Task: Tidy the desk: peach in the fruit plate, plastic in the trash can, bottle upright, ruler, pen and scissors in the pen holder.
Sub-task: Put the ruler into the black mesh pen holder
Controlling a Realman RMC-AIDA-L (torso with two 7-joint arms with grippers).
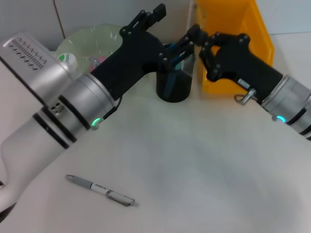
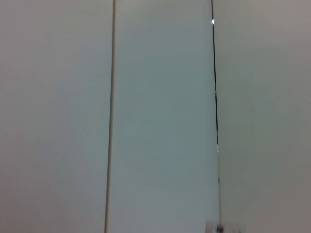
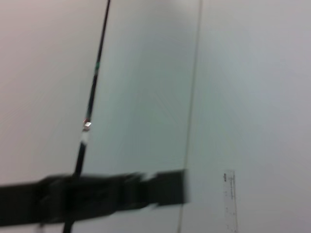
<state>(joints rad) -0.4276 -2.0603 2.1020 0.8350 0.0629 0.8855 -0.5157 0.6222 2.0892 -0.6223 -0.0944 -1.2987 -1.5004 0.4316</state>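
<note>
Bright, even light falls from above on the white bench (image 1: 194,165), with faint soft shadows beneath both arms. The right wrist view smears a dark bar (image 3: 92,196) with motion blur.

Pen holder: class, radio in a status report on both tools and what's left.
Both tools above pen holder: left tool, right tool. Pen lies on desk.
</note>
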